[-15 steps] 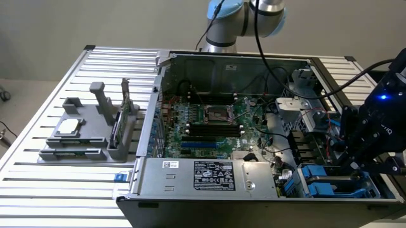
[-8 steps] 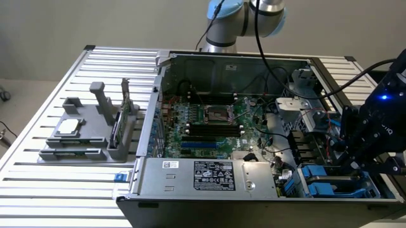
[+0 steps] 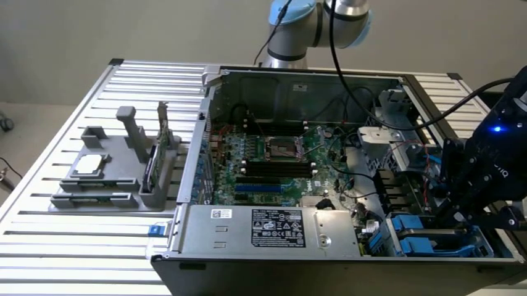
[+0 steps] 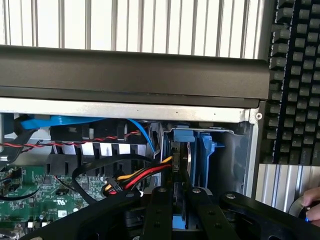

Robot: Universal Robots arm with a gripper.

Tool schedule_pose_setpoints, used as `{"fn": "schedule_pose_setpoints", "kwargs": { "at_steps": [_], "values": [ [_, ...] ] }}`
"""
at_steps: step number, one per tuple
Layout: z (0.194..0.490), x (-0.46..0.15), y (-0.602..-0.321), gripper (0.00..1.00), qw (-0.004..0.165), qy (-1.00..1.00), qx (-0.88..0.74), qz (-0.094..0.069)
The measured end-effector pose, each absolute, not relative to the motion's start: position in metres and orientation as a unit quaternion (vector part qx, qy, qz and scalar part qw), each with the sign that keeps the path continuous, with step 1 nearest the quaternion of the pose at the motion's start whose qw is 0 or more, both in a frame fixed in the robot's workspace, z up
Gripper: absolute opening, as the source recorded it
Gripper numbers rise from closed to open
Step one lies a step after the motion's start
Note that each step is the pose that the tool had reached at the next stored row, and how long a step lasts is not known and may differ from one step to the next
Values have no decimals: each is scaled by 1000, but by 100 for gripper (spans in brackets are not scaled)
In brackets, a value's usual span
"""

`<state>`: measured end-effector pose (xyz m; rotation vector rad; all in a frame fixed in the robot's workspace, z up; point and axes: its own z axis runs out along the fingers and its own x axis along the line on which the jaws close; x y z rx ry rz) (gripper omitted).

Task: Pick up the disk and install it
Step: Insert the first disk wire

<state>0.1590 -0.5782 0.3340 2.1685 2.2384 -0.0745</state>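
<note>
We see the gripper (image 4: 180,210) down at the drive bay (image 3: 432,237) in the corner of the open case (image 3: 288,154) on the exterior view's right, nearest the camera. Its fingers (image 4: 159,215) sit close together, narrow, with a blue-edged thing between them that we take to be the disk (image 4: 179,220) in its blue carrier, so the gripper looks closed on it. The disk sits directly under the wrist, edge-on between the fingers; long axis seems to run toward the bay, but most of it is hidden, so we cannot tell for sure. Blue bay rails (image 4: 205,155) stand just beyond the fingertips, in line with the disk. The arm (image 3: 317,24) reaches over the case from the far side, wrist dropped low over the bay. A keyboard (image 4: 297,75) lies on the bench (image 3: 82,246) beside the case, and a person's hand (image 4: 311,207) is near it.
</note>
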Motion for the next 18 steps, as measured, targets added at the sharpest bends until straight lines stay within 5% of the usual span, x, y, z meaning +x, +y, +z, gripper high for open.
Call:
{"fn": "schedule_pose_setpoints", "kwargs": {
  "at_steps": [6,7,18],
  "values": [
    [337,159,-578,19,12,718,696,-24],
    [339,159,-578,26,12,718,696,-24],
    [348,142,-579,26,11,718,696,-24]
  ]
}}
